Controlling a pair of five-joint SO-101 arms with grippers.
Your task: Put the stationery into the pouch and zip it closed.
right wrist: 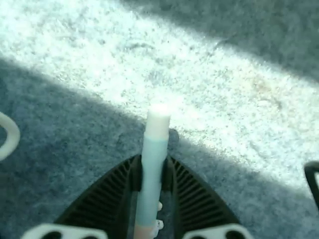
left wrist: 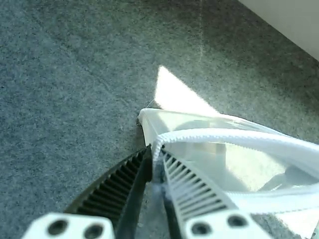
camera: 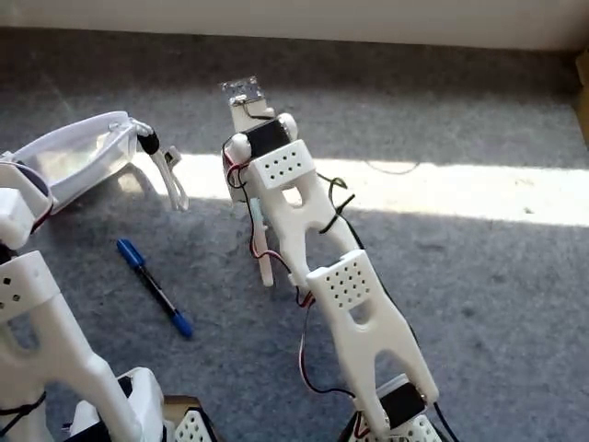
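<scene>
A clear white pouch [camera: 81,152] hangs open above the far left of the grey carpet, with a black zipper pull [camera: 147,143] and a white strap loop [camera: 172,181] at its right end. My left gripper [left wrist: 155,155] is shut on the pouch's zipper edge [left wrist: 224,137]. A blue pen [camera: 153,287] lies on the carpet in front of the pouch. My right gripper [right wrist: 152,162] is shut on a pale white-and-teal pen [right wrist: 153,149], held just above the carpet. In the high view this pen [camera: 264,250] pokes out under the right arm, right of the blue pen.
A sunlit band [camera: 442,193] crosses the carpet behind the right arm. A thin cable [camera: 391,168] lies there. The pouch's strap loop [right wrist: 7,135] curves in at the edge of the right wrist view. A pale wall [camera: 304,17] borders the far side.
</scene>
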